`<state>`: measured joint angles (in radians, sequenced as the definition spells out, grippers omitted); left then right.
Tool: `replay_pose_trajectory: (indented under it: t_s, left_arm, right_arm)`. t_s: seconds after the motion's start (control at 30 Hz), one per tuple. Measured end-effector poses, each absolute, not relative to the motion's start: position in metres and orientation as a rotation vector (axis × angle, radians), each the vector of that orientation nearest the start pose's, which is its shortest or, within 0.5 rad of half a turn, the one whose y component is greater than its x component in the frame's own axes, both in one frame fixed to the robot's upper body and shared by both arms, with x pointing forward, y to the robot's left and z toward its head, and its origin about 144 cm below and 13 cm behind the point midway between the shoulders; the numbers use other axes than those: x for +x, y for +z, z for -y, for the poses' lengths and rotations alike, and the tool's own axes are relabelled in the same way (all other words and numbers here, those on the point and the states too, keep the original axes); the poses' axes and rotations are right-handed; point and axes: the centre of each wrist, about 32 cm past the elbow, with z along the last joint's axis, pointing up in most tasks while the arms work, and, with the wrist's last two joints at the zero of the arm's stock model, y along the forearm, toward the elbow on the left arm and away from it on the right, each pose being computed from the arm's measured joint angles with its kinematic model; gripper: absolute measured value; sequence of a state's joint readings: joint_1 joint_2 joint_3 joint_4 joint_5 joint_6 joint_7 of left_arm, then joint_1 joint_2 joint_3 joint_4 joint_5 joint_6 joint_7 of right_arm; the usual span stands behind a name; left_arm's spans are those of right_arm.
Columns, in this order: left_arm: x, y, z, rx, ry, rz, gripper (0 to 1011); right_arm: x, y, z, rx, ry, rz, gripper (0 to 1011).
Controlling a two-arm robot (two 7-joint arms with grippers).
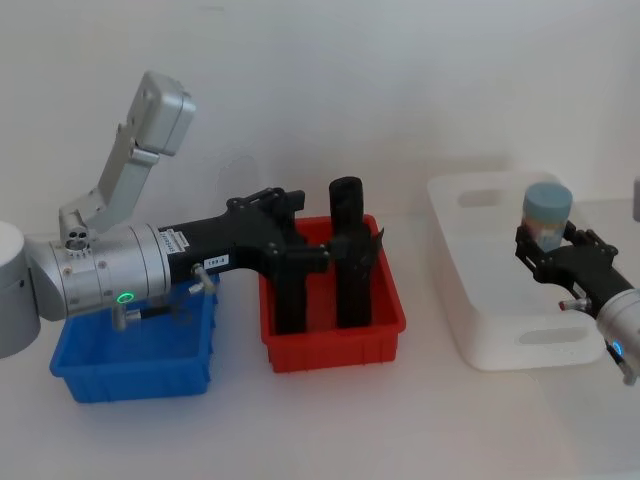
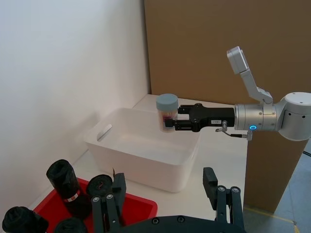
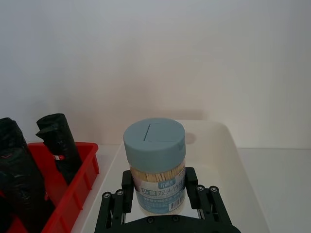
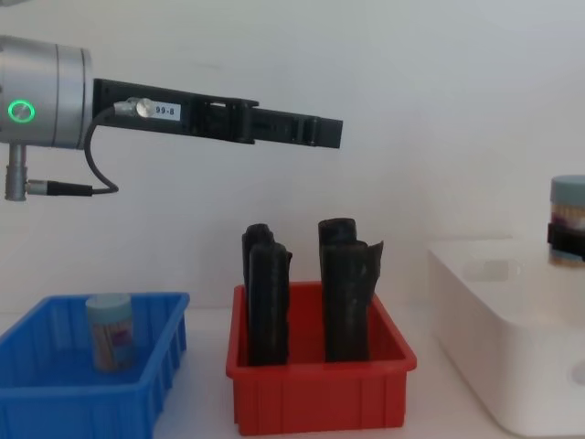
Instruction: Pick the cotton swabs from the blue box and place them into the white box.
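Note:
My right gripper [image 1: 548, 238] is shut on a cotton swabs tub [image 1: 547, 212], a clear tub with a pale blue lid, and holds it upright above the white box [image 1: 520, 350]. The right wrist view has the tub [image 3: 154, 165] between the fingers, over the box's inside. A second cotton swabs tub [image 4: 110, 331] stands in the blue box [image 4: 55, 402] at the left. My left gripper [image 4: 324, 131] hovers high above the red bin, open and holding nothing.
A red bin [image 1: 335, 350] with tall black upright rolls [image 1: 347, 250] stands between the blue box [image 1: 130, 375] and the white box. My left arm reaches across above the blue box and the red bin. A brown board [image 2: 218, 48] stands behind the right arm.

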<state>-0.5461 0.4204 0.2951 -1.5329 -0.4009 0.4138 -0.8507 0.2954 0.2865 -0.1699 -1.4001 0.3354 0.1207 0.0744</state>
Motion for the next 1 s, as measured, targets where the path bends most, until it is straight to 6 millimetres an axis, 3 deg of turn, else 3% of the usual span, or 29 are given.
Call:
replay_pose_trajectory:
  t_s: [0.27, 0.73, 1.0]
  left_arm:
    - [0.568, 1.324, -0.268, 0.140, 0.504, 0.030, 1004]
    - [0.568, 1.324, -0.268, 0.140, 0.504, 0.030, 1004]
    - [0.568, 1.324, -0.268, 0.140, 0.504, 0.030, 1004]
  right_arm:
    - [0.551, 1.184, 0.280, -0.057, -1.402, -0.066, 646]
    - [0.561, 1.178, 0.283, -0.060, -1.408, -0.065, 1002]
    - [0.562, 1.178, 0.284, -0.035, -1.413, -0.041, 1002]
